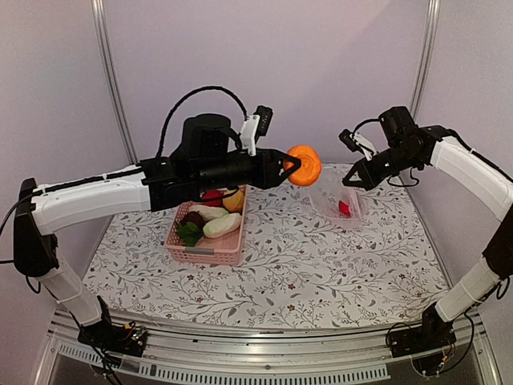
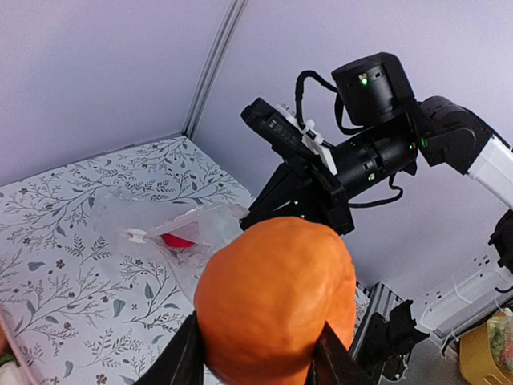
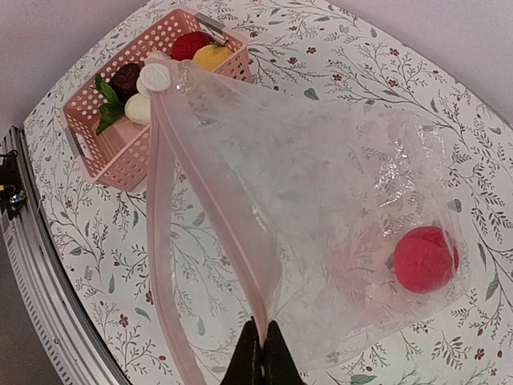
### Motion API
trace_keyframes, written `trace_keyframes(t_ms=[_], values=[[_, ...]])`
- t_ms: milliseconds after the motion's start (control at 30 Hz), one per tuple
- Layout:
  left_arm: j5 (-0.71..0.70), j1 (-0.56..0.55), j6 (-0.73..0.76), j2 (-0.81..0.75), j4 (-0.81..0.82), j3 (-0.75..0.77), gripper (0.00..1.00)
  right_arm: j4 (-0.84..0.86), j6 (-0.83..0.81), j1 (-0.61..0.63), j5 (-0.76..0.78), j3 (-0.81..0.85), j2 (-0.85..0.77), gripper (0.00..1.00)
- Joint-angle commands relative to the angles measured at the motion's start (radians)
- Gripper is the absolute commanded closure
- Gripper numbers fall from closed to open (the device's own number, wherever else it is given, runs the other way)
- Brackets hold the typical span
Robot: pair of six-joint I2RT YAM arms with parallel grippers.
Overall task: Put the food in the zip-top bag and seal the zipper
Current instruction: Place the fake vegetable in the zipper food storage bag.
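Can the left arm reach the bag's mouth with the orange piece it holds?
Probably yes: the right gripper holds the mouth of the zip-top bag lifted open, and nothing stands between it and the orange piece in the left gripper.

2 arms aloft, left pincer (image 1: 292, 167) partly open and right pincer (image 1: 351, 180) tightly closed

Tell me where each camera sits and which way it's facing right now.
Top: above and behind the bases, looking down at the table; both arms show, left gripper holding the orange, right gripper on the bag.
Left wrist: looks past its own fingers and the orange toward the right arm and bag.
Right wrist: looks down over the bag toward the basket; only its fingertips show.
All three share the bag.
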Motion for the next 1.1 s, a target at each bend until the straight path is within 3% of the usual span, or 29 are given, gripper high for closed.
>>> trace_keyframes(t_ms=[0, 200, 400, 633, 800, 900, 1067], values=[[0.016, -0.043, 0.006, 0.131, 0.091, 0.079, 0.71, -0.027, 0.019, 0.016, -0.030, 0.042, 0.024, 1.00], [-0.038, -0.068, 0.015, 0.282, 0.048, 0.203, 0.71, -0.048, 0.019, 0.020, -0.012, 0.061, 0.026, 1.00], [-0.222, -0.076, -0.001, 0.386, -0.104, 0.318, 0.70, -0.093, 0.007, 0.019, 0.010, 0.083, 0.011, 1.00], [-0.480, -0.078, -0.061, 0.514, -0.266, 0.499, 0.38, -0.141, 0.013, 0.019, -0.039, 0.144, 0.011, 1.00], [-0.504, -0.084, -0.017, 0.557, -0.310, 0.614, 0.28, -0.155, 0.021, 0.019, -0.047, 0.195, 0.043, 1.00], [-0.498, -0.103, 0.053, 0.498, -0.205, 0.560, 0.27, -0.147, 0.023, 0.020, -0.014, 0.208, 0.061, 1.00], [-0.401, -0.147, 0.229, 0.269, 0.171, 0.262, 0.29, -0.132, 0.026, -0.003, 0.134, 0.254, 0.118, 1.00]])
